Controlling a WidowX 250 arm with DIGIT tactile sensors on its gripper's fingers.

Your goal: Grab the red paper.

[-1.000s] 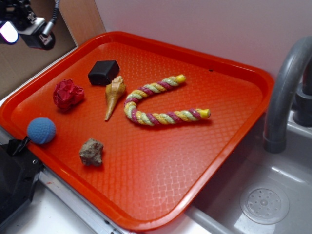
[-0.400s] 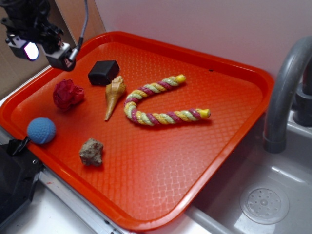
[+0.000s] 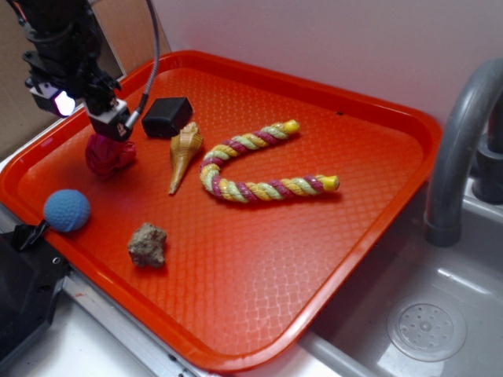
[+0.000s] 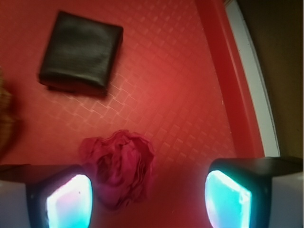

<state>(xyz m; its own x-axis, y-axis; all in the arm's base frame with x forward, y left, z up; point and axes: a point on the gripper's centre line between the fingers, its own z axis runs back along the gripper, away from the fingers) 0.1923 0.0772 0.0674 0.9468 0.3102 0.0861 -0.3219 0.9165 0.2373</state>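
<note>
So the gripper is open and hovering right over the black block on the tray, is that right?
Not quite. The gripper is open, but it hovers over the red paper, not the black block. The wrist view shows the crumpled paper low between the two fingers, nearer one of them, with the block lying farther off on the tray. The exterior view agrees.

The red paper (image 3: 108, 155) looks wrinkly and matt. The tray (image 3: 259, 259) is glossy plastic with a fine embossed pattern. The blue ball (image 3: 67, 210) looks dimpled, the stone (image 3: 147, 245) rough, the rope (image 3: 255, 162) of twisted cloth.
</note>
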